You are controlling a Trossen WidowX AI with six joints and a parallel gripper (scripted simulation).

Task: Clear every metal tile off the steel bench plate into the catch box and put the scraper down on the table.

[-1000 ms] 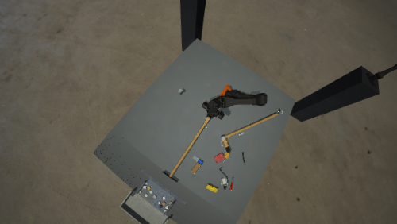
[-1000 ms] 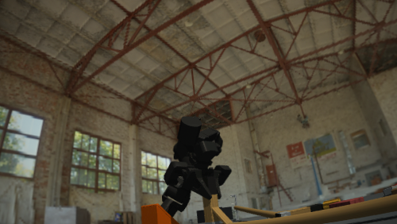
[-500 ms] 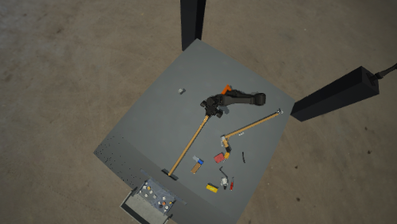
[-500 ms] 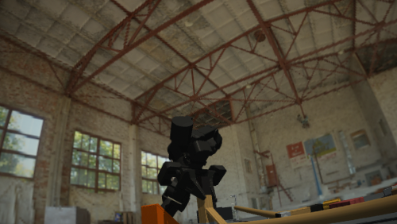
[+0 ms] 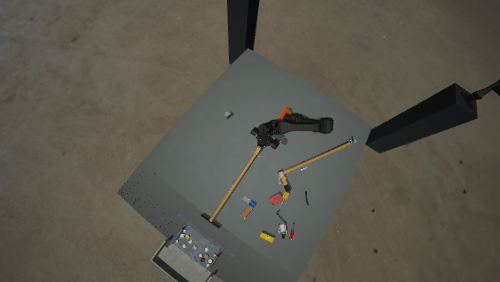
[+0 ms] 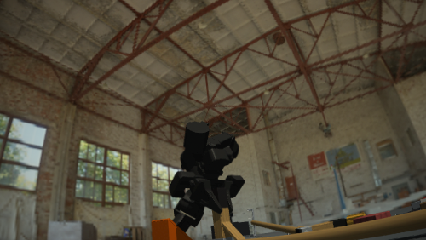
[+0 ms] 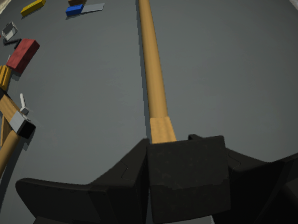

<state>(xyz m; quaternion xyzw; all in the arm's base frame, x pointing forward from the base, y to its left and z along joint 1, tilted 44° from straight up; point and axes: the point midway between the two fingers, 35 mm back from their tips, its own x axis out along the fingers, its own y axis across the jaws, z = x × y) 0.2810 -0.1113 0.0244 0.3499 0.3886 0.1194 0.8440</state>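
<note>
The long scraper (image 5: 237, 181) (image 7: 155, 75) has a wooden handle and a dark crosswise blade. My gripper (image 5: 262, 144) (image 6: 221, 208) (image 7: 169, 143) is shut on the near end of its handle. The blade (image 5: 215, 223) is at the near side of the steel plate (image 5: 192, 231), short of the tiles. Several small metal tiles (image 5: 184, 246), pale with a few orange ones, lie scattered over the plate. The grey catch box (image 5: 182, 263) is at the plate's far end, beyond the table edge. The fingertips' contact with the handle is partly hidden in the wrist view.
A second long wooden-handled tool (image 5: 317, 157) (image 7: 20, 122) and a hammer (image 5: 284, 179) lie to the right in the top view. A red block (image 5: 276, 199) (image 7: 23, 55), a yellow block (image 5: 267, 237) (image 7: 33, 7) and a blue piece (image 5: 252, 204) (image 7: 74, 10) lie nearby. A small metal piece (image 5: 228, 114) lies left of the arm.
</note>
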